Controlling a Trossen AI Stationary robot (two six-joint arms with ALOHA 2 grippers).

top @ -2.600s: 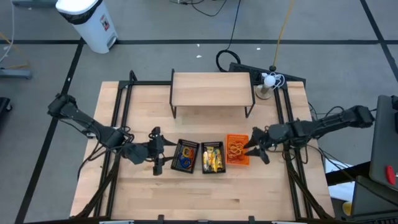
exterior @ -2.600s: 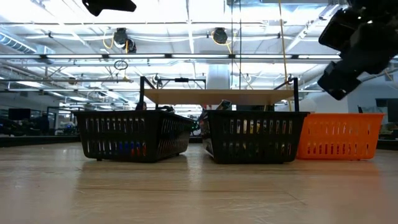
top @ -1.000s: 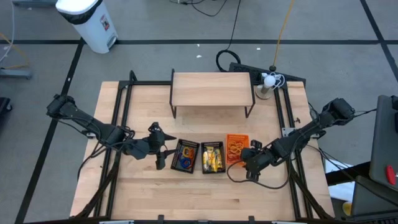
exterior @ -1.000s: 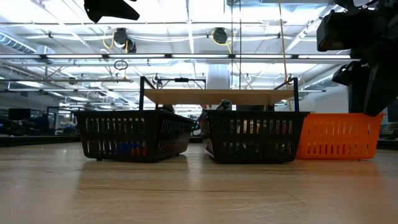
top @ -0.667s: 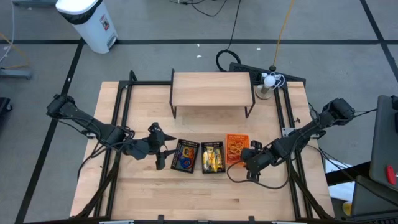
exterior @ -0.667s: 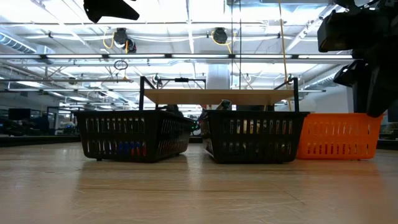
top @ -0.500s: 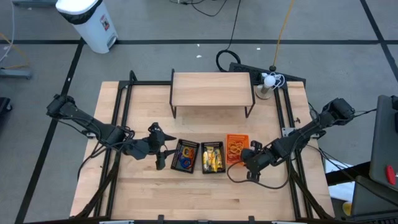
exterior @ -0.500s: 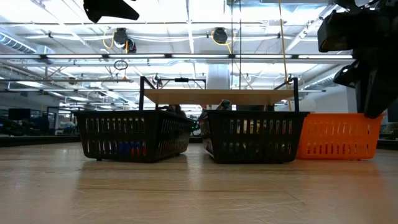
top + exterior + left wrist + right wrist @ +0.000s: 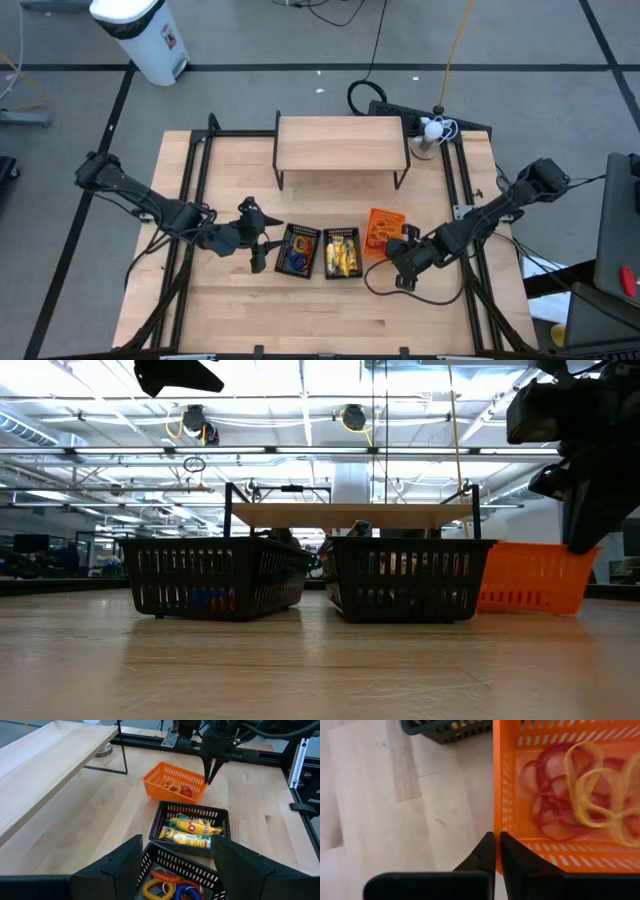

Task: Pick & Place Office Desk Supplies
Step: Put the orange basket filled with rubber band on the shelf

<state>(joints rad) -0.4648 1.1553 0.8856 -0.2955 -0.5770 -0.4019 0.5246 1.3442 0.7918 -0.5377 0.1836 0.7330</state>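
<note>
We have the right gripper (image 9: 495, 851) clamped on the near wall of the orange basket (image 9: 379, 225), its jaws closed with the thin rim pinched between them. The basket sits skewed on the table (image 9: 230, 300) and tilted in the low view, so we judge the step in hand to be moving the basket itself. Red and yellow rubber bands (image 9: 572, 795) lie loose inside it, just beyond the jaws. Beside the grip, the middle black basket (image 9: 342, 252) holds the yellow pieces (image 9: 192, 827), and the far black basket (image 9: 298, 251) holds coloured loops (image 9: 172, 887).

Our left gripper (image 9: 257, 242) hangs beside the far black basket with its jaws spread wide and empty.

Next, we think the right arm must keep its pinch firm and carry or slide the basket level, so the bands stay in, clear of the middle basket's wall.
</note>
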